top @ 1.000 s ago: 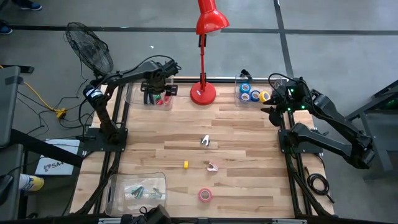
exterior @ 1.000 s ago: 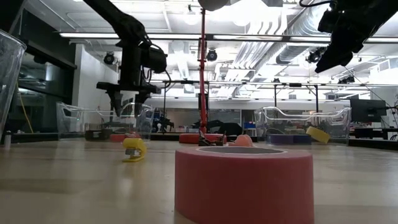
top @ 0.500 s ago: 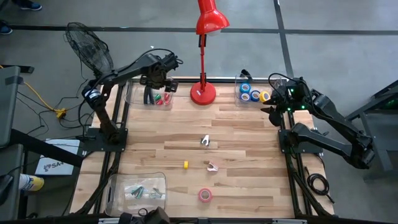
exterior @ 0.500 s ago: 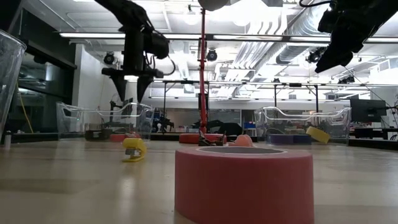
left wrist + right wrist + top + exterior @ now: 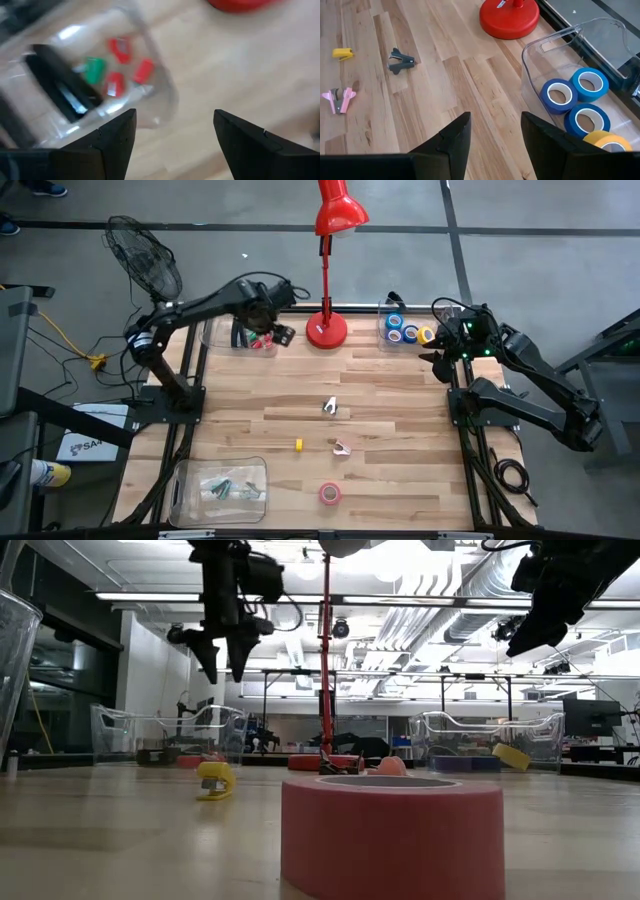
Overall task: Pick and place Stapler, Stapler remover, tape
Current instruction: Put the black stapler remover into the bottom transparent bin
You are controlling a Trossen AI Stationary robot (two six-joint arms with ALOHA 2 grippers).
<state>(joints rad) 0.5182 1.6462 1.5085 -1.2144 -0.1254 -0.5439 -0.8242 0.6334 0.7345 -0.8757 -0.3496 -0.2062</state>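
Observation:
The black stapler (image 5: 60, 92) lies flat in the clear bin (image 5: 235, 332) at the table's far left, among red and green mini staplers (image 5: 115, 65). My left gripper (image 5: 175, 117) hangs open and empty above that bin's right-hand corner (image 5: 280, 335), high over the table (image 5: 225, 665). Blue and yellow tape rolls (image 5: 580, 100) lie in the far right clear bin (image 5: 405, 330). A pink tape roll (image 5: 330, 493) lies flat near the near edge (image 5: 392, 835). My right gripper (image 5: 495, 120) waits open near the right edge (image 5: 437, 363), beside the tape bin.
Loose on the table: a dark staple remover (image 5: 329, 407), a pink one and a yellow mini stapler. The red lamp's base (image 5: 326, 330) stands between the two far bins. Another clear bin (image 5: 225, 485) with greenish items sits near left.
My left gripper has risen from low in the far left bin and swung toward the lamp base, turning as it went; it now hangs above the bin's right-hand corner. The right arm and the loose items have stayed put.

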